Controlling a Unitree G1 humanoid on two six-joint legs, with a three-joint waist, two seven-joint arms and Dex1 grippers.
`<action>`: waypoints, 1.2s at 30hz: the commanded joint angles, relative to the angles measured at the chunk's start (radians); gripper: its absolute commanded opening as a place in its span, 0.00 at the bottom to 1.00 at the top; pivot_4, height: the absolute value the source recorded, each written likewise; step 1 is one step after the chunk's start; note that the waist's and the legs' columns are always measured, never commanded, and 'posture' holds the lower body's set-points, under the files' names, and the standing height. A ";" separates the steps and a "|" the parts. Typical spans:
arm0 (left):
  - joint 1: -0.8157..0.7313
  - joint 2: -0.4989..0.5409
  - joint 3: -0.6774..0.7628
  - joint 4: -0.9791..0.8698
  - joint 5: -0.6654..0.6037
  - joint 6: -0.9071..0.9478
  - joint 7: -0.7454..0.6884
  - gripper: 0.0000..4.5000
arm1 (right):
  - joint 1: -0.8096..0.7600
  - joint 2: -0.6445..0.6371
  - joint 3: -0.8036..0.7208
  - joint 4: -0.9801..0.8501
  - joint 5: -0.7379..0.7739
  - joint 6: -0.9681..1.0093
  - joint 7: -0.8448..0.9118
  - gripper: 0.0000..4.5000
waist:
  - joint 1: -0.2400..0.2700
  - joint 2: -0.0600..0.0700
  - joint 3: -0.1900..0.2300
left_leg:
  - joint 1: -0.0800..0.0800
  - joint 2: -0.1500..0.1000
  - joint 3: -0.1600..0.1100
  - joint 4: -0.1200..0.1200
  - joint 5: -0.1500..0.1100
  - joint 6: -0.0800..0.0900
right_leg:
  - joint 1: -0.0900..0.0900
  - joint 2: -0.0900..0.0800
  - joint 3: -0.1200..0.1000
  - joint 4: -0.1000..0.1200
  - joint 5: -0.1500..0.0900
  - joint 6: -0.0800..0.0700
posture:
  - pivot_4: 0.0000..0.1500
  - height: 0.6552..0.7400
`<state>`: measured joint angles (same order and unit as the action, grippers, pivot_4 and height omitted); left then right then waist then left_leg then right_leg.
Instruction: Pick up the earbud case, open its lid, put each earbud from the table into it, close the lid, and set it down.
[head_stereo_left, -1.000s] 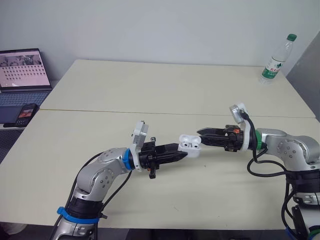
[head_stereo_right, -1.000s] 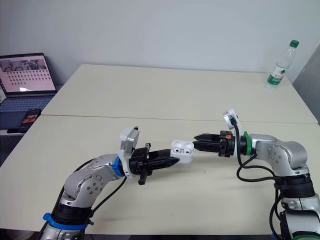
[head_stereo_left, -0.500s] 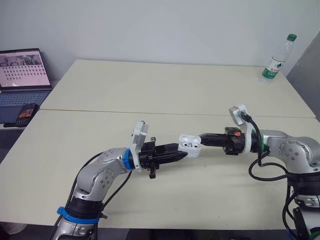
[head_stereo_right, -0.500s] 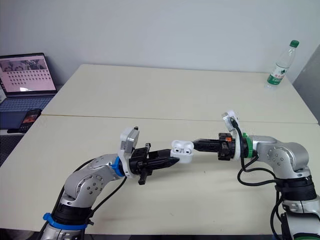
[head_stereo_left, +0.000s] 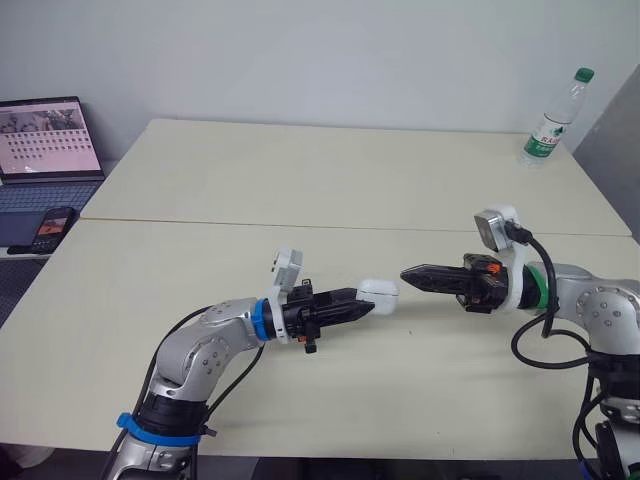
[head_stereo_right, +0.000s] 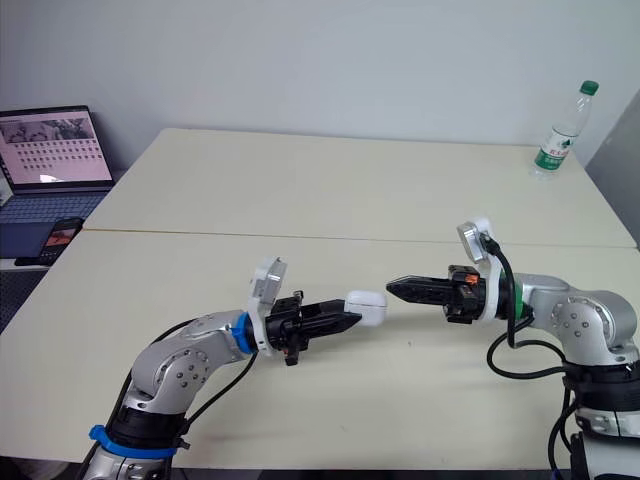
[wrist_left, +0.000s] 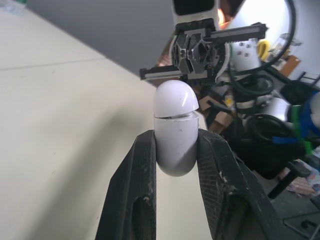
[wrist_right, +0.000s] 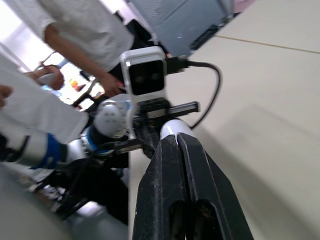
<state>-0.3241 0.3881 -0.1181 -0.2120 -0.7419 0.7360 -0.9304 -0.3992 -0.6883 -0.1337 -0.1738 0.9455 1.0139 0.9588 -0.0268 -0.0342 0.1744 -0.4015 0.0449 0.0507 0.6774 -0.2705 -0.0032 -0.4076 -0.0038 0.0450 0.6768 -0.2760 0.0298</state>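
The earbud case (head_stereo_left: 379, 294) is held above the near half of the table (head_stereo_left: 330, 180) with its lid shut. You can check the closed seam in the left wrist view. Half a second ago the lid stood open with both earbuds showing in their wells. It is now down over them.

The left gripper (head_stereo_left: 366, 304) reaches in from 8 o'clock of the case. Its two fingers (wrist_left: 134, 190) are spread just to the case's width and clamp the lower body.

The right gripper (head_stereo_left: 408, 272) lies at 3 o'clock of the case, pointing at it. Its fingers (wrist_right: 165, 180) are pressed together with nothing between them. Earlier its tip touched the lid. It has since drawn back and is near the case but apart from it.

The table is cream, with a seam running across it beyond the arms. A water bottle (head_stereo_left: 548, 120) stands upright at 1 o'clock, near the far right corner. An open laptop (head_stereo_left: 45, 140) sits off the table's left edge at 10 o'clock, with a phone (head_stereo_left: 50, 228) just in front of it. A pale wall (head_stereo_left: 320, 50) stands behind. The right wrist view shows a person (wrist_right: 82, 30) in a white shirt standing beyond the robot.
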 joint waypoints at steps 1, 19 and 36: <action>-0.038 -0.006 -0.052 -0.004 0.044 0.033 0.042 0.18 | 0.076 -0.012 -0.046 -0.042 -0.084 -0.111 -0.041 0.00 | 0.000 0.000 0.000 | 0.000 0.000 0.000 0.000 0.000 0.000 | 0.000 0.000 0.000 0.000 0.000 0.000 | 1.00 0.95; -0.208 -0.110 -0.131 0.259 0.207 0.201 0.189 0.53 | 0.473 0.078 -0.156 -0.257 -0.298 -0.422 -0.262 0.00 | -0.003 0.000 0.000 | 0.001 0.000 0.001 0.000 0.000 0.000 | 0.000 0.001 0.001 0.001 -0.003 0.004 | 1.00 0.95; 0.153 0.108 0.068 -0.082 0.346 -0.287 0.173 1.00 | 0.600 0.025 -0.147 -0.095 -0.472 -0.738 -0.110 0.04 | -0.001 0.001 0.000 | 0.002 0.000 0.003 -0.001 0.000 0.000 | 0.000 -0.006 0.002 0.001 -0.002 0.000 | 1.00 0.95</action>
<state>-0.1972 0.4873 -0.0756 -0.2459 -0.4379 0.5490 -0.7694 0.1946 -0.6360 -0.2605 -0.2801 0.5047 0.3440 0.8111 -0.0278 -0.0335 0.1740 -0.3992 0.0449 0.0538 0.6768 -0.2704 -0.0034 -0.4071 -0.0100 0.0472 0.6774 -0.2768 0.0290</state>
